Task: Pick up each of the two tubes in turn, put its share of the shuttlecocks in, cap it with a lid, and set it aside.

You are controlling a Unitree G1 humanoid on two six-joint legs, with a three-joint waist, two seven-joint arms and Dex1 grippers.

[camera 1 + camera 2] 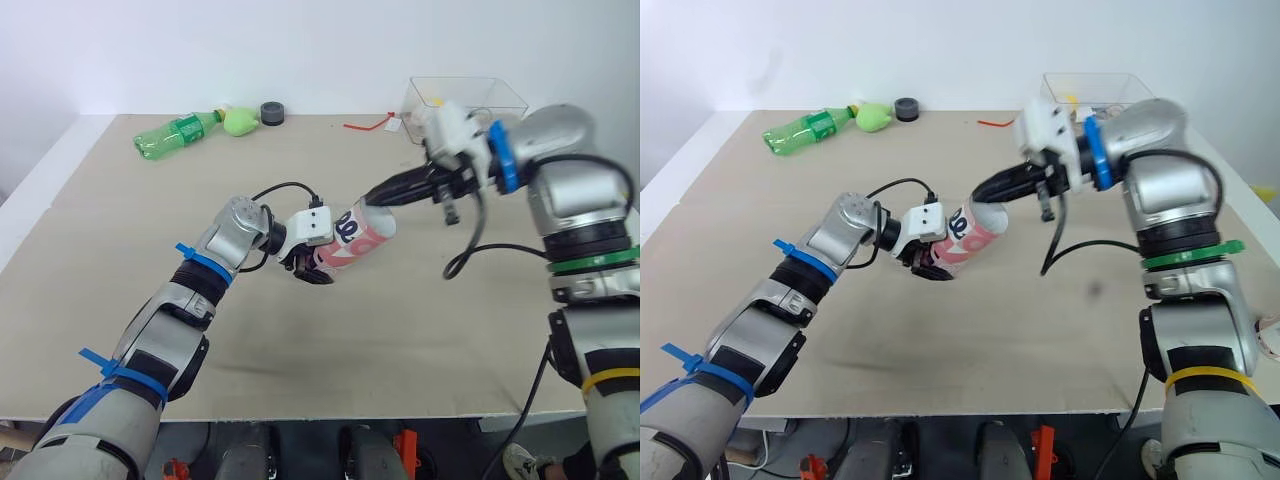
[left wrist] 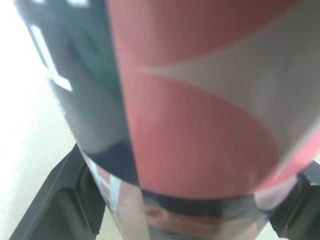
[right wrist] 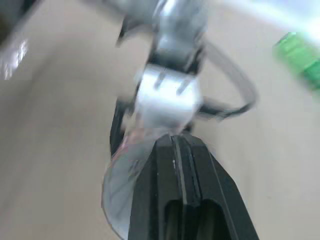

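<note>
Left gripper (image 1: 315, 265) clamps the closed end of the pink-and-white tube (image 1: 360, 235), holding it tilted above the table (image 1: 400, 330) with its open mouth aimed toward the robot's right. Right gripper (image 1: 372, 197) has its fingers pressed together, tips at the tube's mouth. A clear bin (image 1: 465, 95) sits at the far right corner.

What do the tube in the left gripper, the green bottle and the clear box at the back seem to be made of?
Tube: probably cardboard or thin plastic under a glossy red-and-white print, going by its soft sheen. Green bottle: translucent plastic, since light passes through it. Clear box: rigid transparent plastic, with straight sides that can be seen through.
</note>
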